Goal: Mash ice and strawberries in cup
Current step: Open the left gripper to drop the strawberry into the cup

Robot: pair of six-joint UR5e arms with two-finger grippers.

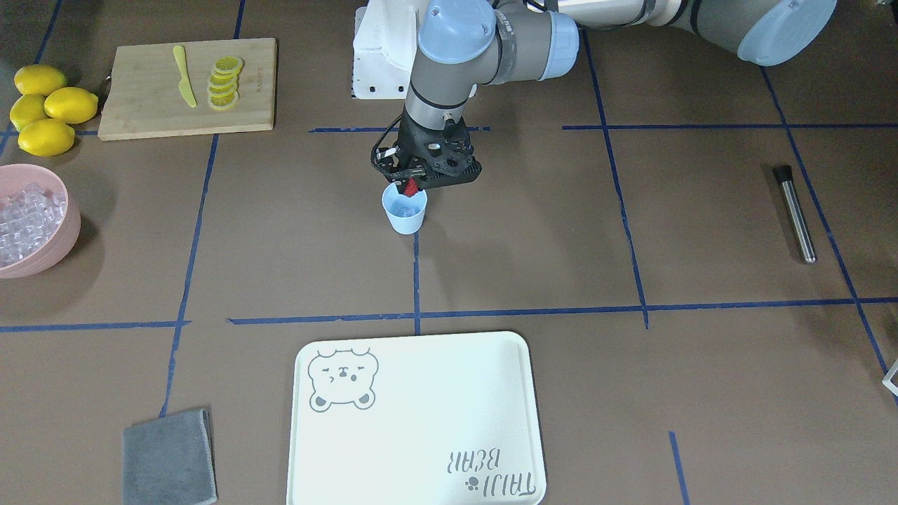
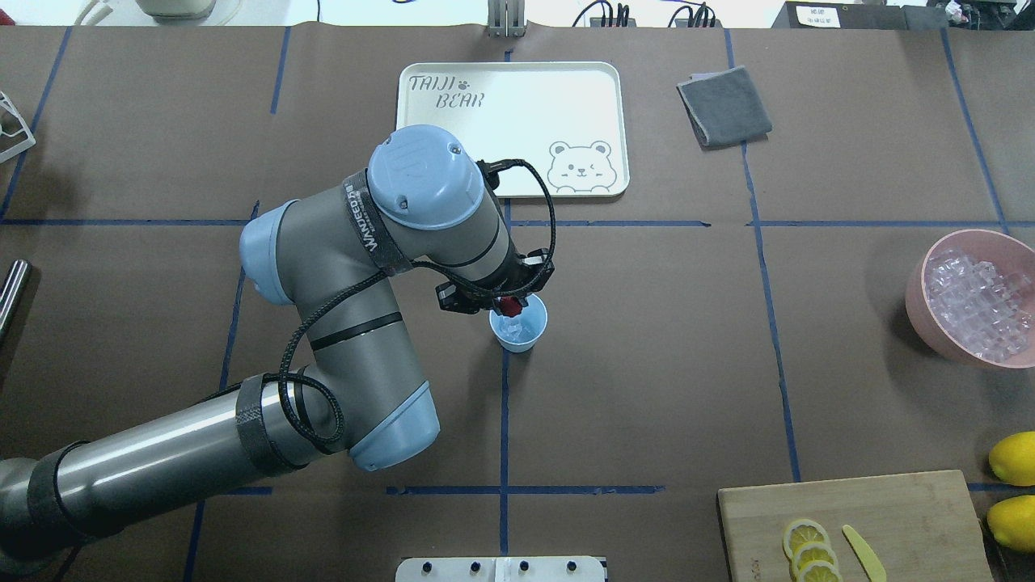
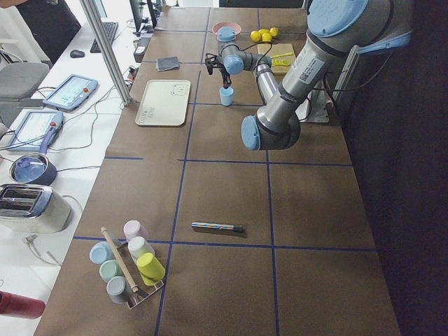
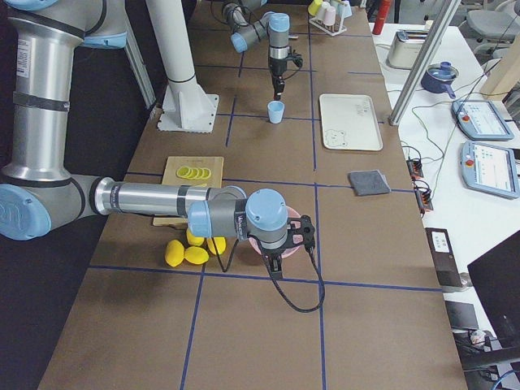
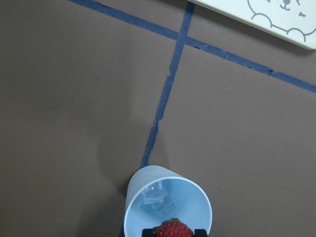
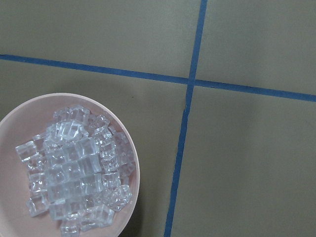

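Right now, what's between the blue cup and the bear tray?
Only bare brown table crossed by blue tape between the cup and tray, per the front-facing view.

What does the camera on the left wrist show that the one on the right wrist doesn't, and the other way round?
Only the left wrist view: a pale blue cup with a few ice cubes inside, a red strawberry pinched in the left hand over the cup's mouth, and a corner of a cream tray.
Only the right wrist view: a pink bowl holding a heap of ice.
Both: the brown table crossed by blue tape lines, and some ice cubes.
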